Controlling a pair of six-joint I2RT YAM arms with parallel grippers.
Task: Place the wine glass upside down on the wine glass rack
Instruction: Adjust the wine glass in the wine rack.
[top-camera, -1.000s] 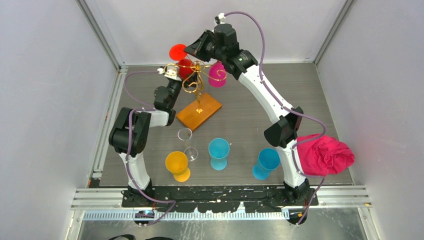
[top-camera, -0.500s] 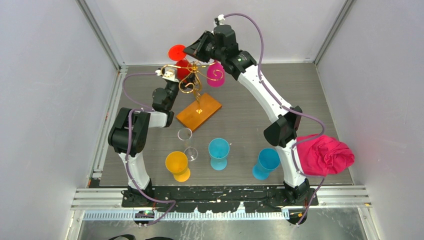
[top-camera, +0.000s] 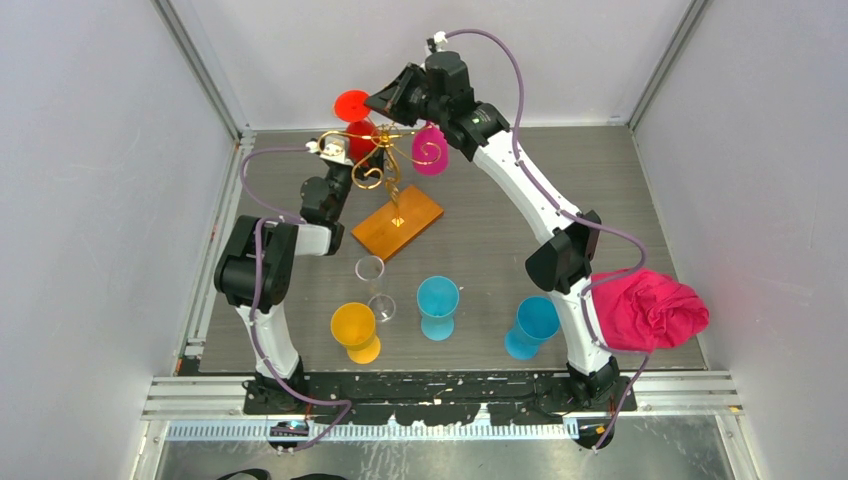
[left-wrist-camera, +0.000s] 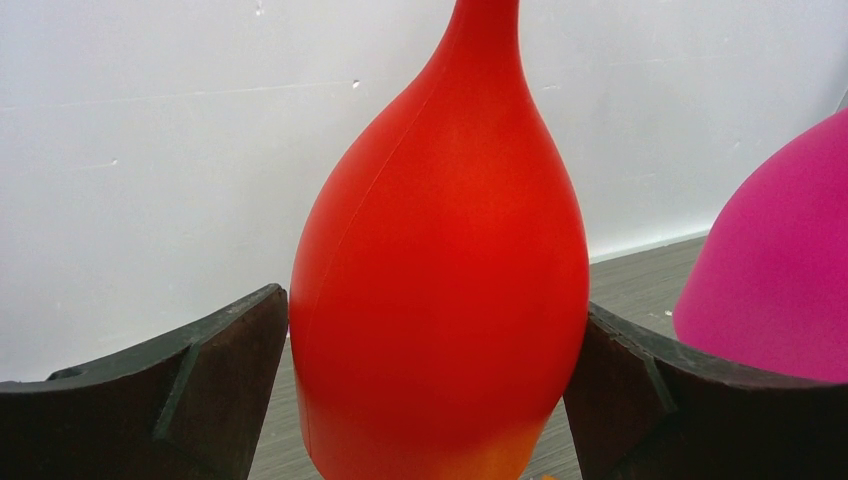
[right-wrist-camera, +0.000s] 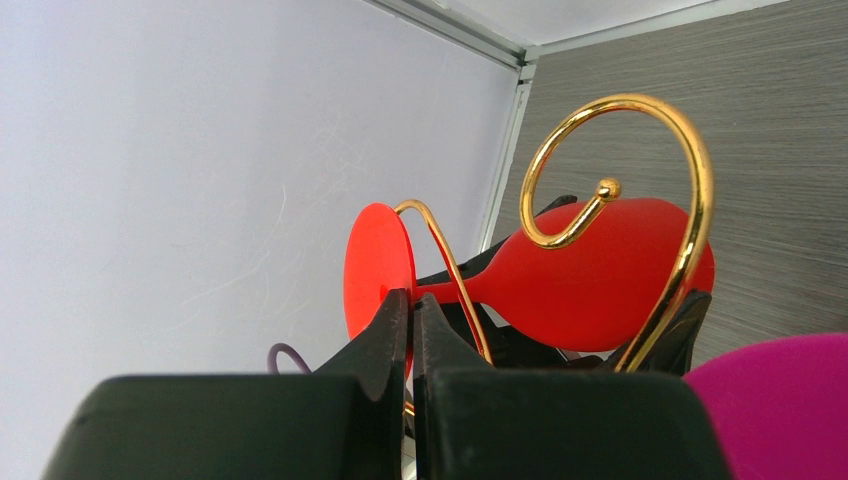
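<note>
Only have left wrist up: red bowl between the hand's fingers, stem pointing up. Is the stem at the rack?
Observer: Yes. In the right wrist view the red wine glass has its stem crossing a gold arm of the wine glass rack, with the foot disc past the wire. Can't tell if it's seated.
Operator: Right hand?
Observer: The right hand is shut, tips beside the glass's foot.
Operator: Pink thing on my right?
Observer: That's a pink wine glass. In the top view it hangs bowl-down from another rack arm.

Left tool clamps the wine glass; right tool, fingers together, extends forward.
</note>
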